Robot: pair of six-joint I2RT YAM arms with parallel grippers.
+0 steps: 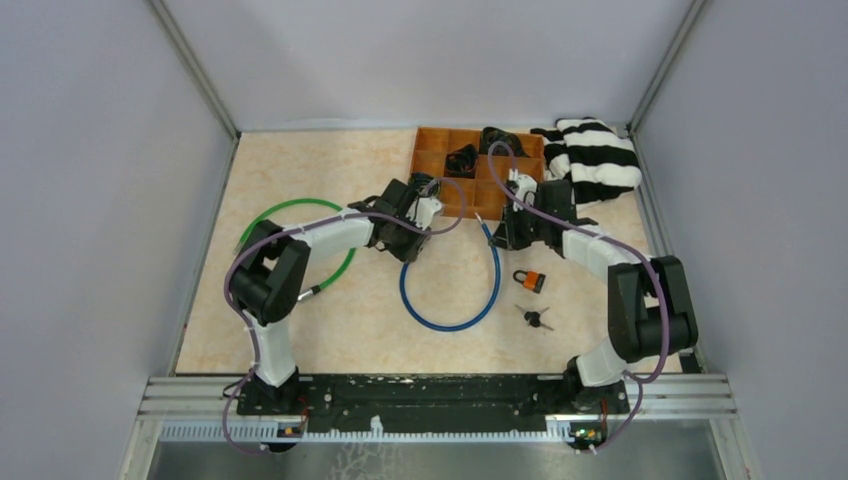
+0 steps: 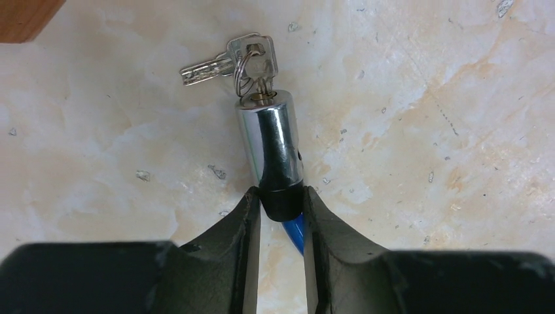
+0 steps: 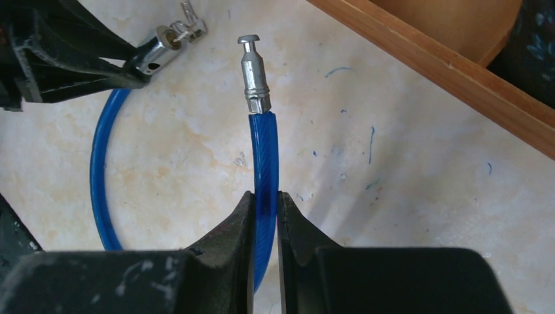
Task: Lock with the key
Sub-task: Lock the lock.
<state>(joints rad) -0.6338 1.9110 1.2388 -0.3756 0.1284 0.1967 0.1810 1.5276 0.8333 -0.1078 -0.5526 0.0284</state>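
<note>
A blue cable lock [image 1: 452, 318] lies in an open loop on the table. My left gripper [image 2: 281, 204] is shut on the black collar of its chrome lock barrel [image 2: 269, 140], which has a key with a ring of keys [image 2: 245, 60] in its far end. My right gripper [image 3: 265, 204] is shut on the blue cable [image 3: 263, 154] just behind its bare metal pin [image 3: 253, 72]. The pin is out of the barrel [image 3: 157, 51] and points away, a short way to its right. In the top view the two grippers [image 1: 415, 232] [image 1: 505, 228] hold the loop's two ends apart.
An orange padlock [image 1: 530, 280] and a small bunch of keys [image 1: 535, 318] lie right of the loop. A green cable [image 1: 300, 245] curls on the left. A wooden divided tray [image 1: 440, 190] with dark items stands at the back, a striped cloth [image 1: 595, 158] beside it.
</note>
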